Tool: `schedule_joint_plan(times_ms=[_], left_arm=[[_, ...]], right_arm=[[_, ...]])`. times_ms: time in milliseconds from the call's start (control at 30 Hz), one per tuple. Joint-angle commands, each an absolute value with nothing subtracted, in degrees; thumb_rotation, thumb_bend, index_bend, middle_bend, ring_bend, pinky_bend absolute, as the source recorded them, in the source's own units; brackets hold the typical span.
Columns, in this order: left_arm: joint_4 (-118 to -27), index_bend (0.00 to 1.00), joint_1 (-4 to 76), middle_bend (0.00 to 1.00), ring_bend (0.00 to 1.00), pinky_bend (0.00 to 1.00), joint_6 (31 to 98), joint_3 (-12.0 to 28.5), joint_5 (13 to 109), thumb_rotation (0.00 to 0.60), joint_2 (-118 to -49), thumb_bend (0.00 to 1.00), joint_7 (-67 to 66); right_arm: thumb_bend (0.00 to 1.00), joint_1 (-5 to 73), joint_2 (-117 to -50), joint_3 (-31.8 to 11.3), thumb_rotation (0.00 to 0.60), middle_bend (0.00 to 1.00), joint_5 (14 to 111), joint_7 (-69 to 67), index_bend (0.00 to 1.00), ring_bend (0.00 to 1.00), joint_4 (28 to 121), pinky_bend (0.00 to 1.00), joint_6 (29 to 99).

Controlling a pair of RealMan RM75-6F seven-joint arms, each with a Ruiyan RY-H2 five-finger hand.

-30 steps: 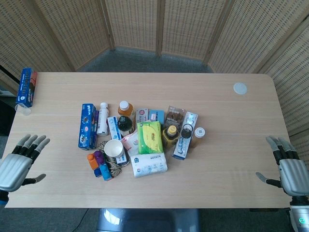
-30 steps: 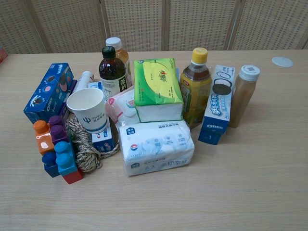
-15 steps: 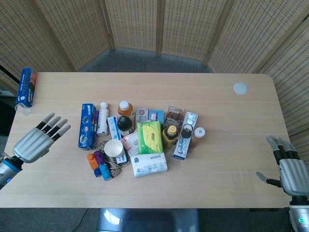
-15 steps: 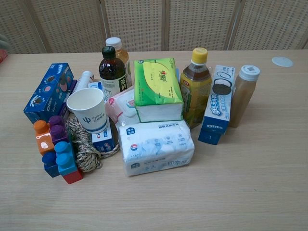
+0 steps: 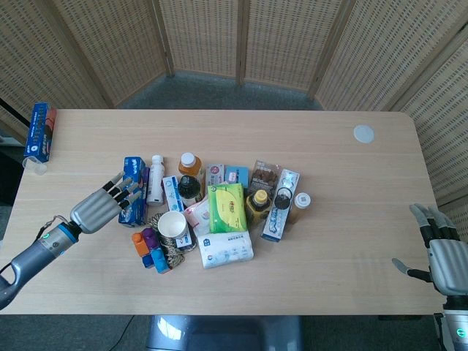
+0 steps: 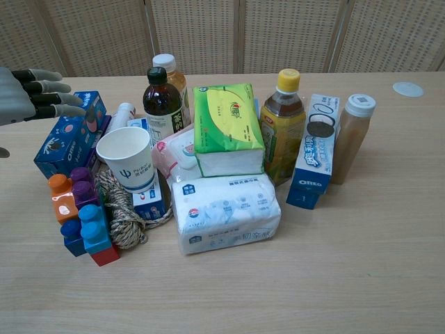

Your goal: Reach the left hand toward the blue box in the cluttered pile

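The blue box (image 5: 133,190), an Oreo carton, lies lengthwise at the left edge of the pile on the wooden table (image 5: 351,212). In the head view the left hand (image 5: 104,204) hangs over the box's near-left side with its fingers spread and extended, holding nothing; the fingertips (image 5: 126,189) overlap the carton's outline, though contact cannot be judged from above. A white bottle (image 5: 155,179) lies just beside the box on its right, and a paper cup (image 5: 172,227) stands near its front corner with coiled rope (image 5: 162,248) beside it. The right hand (image 5: 443,256) sits at the table's near-right corner, well apart from the pile, fingers apart and empty. A second blue carton (image 5: 39,131) stands at the table's far-left edge, and a small white lid (image 5: 363,133) lies far right.

In the chest view the blue box (image 6: 66,139) rests at the left of the pile, behind stacked toy blocks (image 6: 80,212). The left hand (image 6: 31,94) enters from the left edge, fingers outstretched and released, fingertips (image 6: 69,104) level with the box's far top end. The green tissue pack (image 6: 226,129), a white wipes pack (image 6: 226,212) and a yellow-capped tea bottle (image 6: 282,122) fill the middle.
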State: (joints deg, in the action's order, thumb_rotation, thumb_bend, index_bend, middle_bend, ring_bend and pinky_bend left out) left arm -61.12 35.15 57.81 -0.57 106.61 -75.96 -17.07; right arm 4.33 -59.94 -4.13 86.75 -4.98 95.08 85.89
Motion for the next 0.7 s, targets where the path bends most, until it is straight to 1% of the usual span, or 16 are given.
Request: schedule_joint_plan(times_ms=[33, 267, 333, 367, 400, 433, 467, 500, 533, 567, 600, 633, 700], left_arm=[[-60.3, 0.0, 36.1, 0.0, 0.0, 0.0, 56.7, -0.8, 105.8, 0.6, -77.2, 0.0, -18.3], [-58.9, 0.0, 36.9, 0.0, 0.0, 0.0, 54.1, -0.8, 102.9, 0.6, -80.5, 0.0, -22.8], [-59.0, 0.05, 36.9, 0.0, 0.0, 0.0, 53.8, -0.5, 101.9, 0.6, -81.7, 0.0, -24.3], [-59.0, 0.12, 36.9, 0.03, 0.01, 0.01, 54.1, -0.5, 101.7, 0.6, -82.1, 0.0, -24.8], [-58.9, 0.22, 36.9, 0.13, 0.07, 0.05, 54.6, -0.5, 101.5, 0.6, -82.7, 0.0, -25.0], [-58.6, 0.31, 36.9, 0.25, 0.14, 0.1, 55.0, -0.5, 101.5, 0.6, -83.0, 0.0, -25.4], [-58.3, 0.44, 36.9, 0.41, 0.26, 0.18, 55.3, -0.5, 101.4, 0.6, -83.4, 0.0, -26.0], [-57.8, 0.53, 36.9, 0.51, 0.35, 0.25, 55.7, -0.7, 101.5, 0.6, -83.7, 0.0, -26.6], [-57.4, 0.62, 36.9, 0.59, 0.43, 0.32, 56.2, -0.8, 101.5, 0.6, -84.0, 0.0, -27.2], [-57.0, 0.67, 36.7, 0.64, 0.48, 0.37, 56.5, -0.9, 101.4, 0.6, -84.3, 0.0, -27.6], [-56.6, 0.7, 36.5, 0.66, 0.5, 0.4, 56.7, -0.9, 101.0, 0.6, -84.6, 0.0, -28.0], [-56.4, 0.72, 36.3, 0.68, 0.52, 0.42, 56.9, -0.9, 100.7, 0.6, -84.9, 0.0, -28.4], [-56.1, 0.74, 36.1, 0.7, 0.54, 0.44, 57.5, -1.0, 100.4, 0.6, -85.2, 0.0, -29.2]], right_arm=[[0.0, 4.2, -59.8, -4.3, 0.6, 0.0, 86.5, -5.4, 0.0, 0.0, 95.0, 0.0, 85.9], [0.0, 4.1, -59.4, -4.3, 0.6, 0.0, 86.6, -6.4, 0.0, 0.0, 94.9, 0.0, 86.0], [0.0, 4.1, -59.4, -4.3, 0.6, 0.0, 86.6, -6.5, 0.0, 0.0, 94.9, 0.0, 86.0], [0.0, 4.1, -59.4, -4.3, 0.6, 0.0, 86.6, -6.5, 0.0, 0.0, 94.9, 0.0, 86.0], [0.0, 4.1, -59.4, -4.3, 0.6, 0.0, 86.6, -6.5, 0.0, 0.0, 94.9, 0.0, 86.0], [0.0, 4.1, -59.4, -4.3, 0.6, 0.0, 86.6, -6.6, 0.0, 0.0, 94.9, 0.0, 86.0], [0.0, 4.1, -59.4, -4.3, 0.6, 0.0, 86.6, -6.6, 0.0, 0.0, 94.9, 0.0, 86.0], [0.0, 4.1, -59.4, -4.3, 0.6, 0.0, 86.6, -6.6, 0.0, 0.0, 94.9, 0.0, 86.1], [0.0, 4.1, -59.4, -4.3, 0.6, 0.0, 86.6, -6.6, 0.0, 0.0, 94.9, 0.0, 86.1], [0.0, 4.1, -59.3, -4.3, 0.6, 0.0, 86.7, -6.6, 0.0, 0.0, 94.8, 0.0, 86.1], [0.0, 4.1, -59.3, -4.3, 0.6, 0.0, 86.7, -6.7, 0.0, 0.0, 94.9, 0.0, 86.1], [0.0, 4.1, -59.3, -4.3, 0.6, 0.0, 86.8, -6.7, 0.0, 0.0, 94.9, 0.0, 86.1], [0.0, 4.0, -59.3, -4.3, 0.6, 0.0, 86.9, -6.8, 0.0, 0.0, 94.9, 0.0, 86.2]])
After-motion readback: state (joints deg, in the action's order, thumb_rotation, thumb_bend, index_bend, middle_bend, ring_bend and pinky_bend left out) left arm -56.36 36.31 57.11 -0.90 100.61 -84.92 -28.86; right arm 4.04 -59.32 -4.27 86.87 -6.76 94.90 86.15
